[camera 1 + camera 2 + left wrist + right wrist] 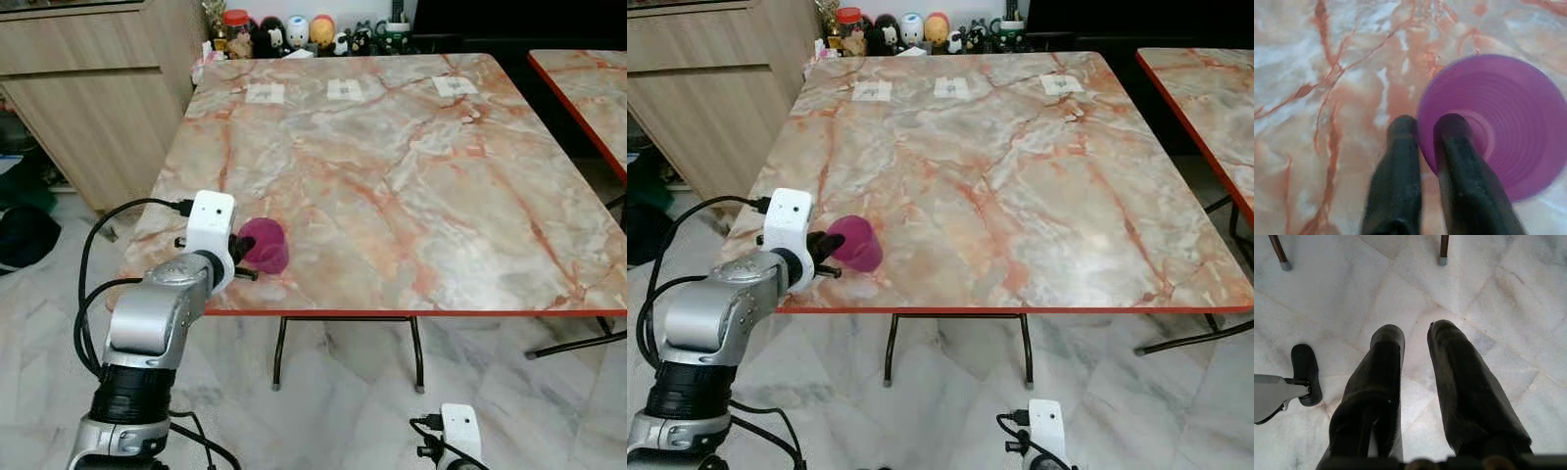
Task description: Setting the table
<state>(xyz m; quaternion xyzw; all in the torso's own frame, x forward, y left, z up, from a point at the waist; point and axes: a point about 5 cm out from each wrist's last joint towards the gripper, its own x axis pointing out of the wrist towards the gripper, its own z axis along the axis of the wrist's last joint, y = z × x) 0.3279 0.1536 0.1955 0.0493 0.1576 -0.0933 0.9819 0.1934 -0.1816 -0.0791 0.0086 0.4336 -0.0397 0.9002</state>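
- Across the middle of the left eye view stretches a square desk [392, 186] with a pink-and-grey marble top and a thin red rim, standing on dark metal legs over a pale marble floor [343, 411]
- Three small white squares [344, 89] lie in a row near the desk's far edge, at the upper centre of the frame; most of the top is bare
- Beyond the far edge, at the top centre, a row of small figurines and jars [284, 31] lines up against the wall
- A wooden cabinet [88, 88] fills the upper left, and the red-rimmed corner of a second desk [588, 88] sits at the upper right, with an open gap of floor between the two desks
- Lower left, the left gripper [1426, 129] pinches the rim of a purple cup [265, 245], one finger inside and one outside; the cup lies tilted close to the near left edge of the desk
- Bottom right, the right gripper [1415, 340] hangs low over the floor, its fingers slightly spread and holding nothing, near the desk legs
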